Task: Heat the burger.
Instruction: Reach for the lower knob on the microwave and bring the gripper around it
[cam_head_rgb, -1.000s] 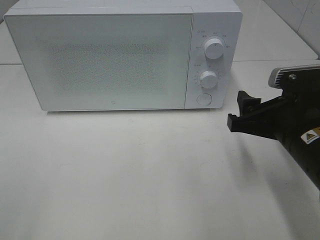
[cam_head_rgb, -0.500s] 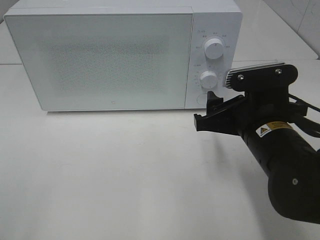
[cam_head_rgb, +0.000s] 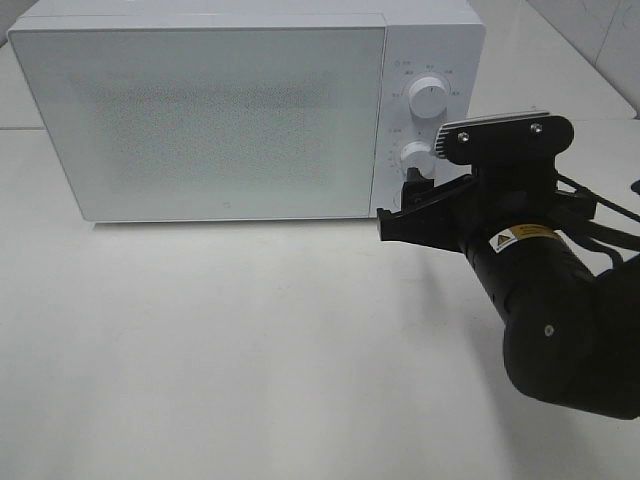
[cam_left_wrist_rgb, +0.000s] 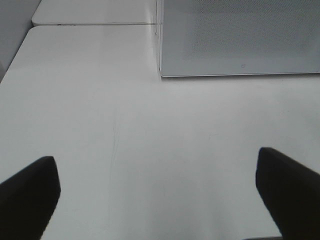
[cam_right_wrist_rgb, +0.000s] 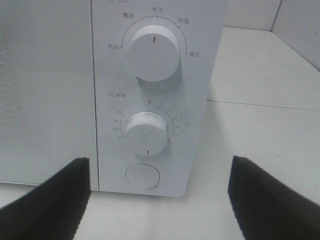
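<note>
Fingers (cam_right_wrist_rgb: 50, 200) of right claw (cam_head_rgb: 396, 202) (spread wide, like left claw (cam_left_wrist_rgb: 155, 155)) face boxy white microwave's (cam_head_rgb: 220, 110) round button (cam_right_wrist_rgb: 143, 176).

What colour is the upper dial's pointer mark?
Red; the upper dial shows best in right wrist view.

A "0" tops the numbered scale around the microwave's (cam_right_wrist_rgb: 200, 95) lower dial (cam_right_wrist_rgb: 146, 133). Chinese characters, "中火" among them, ring the upper dial (cam_right_wrist_rgb: 153, 51). A yellow warning-triangle label (cam_head_rgb: 518, 236) marks the right arm (cam_head_rgb: 550, 310).
</note>
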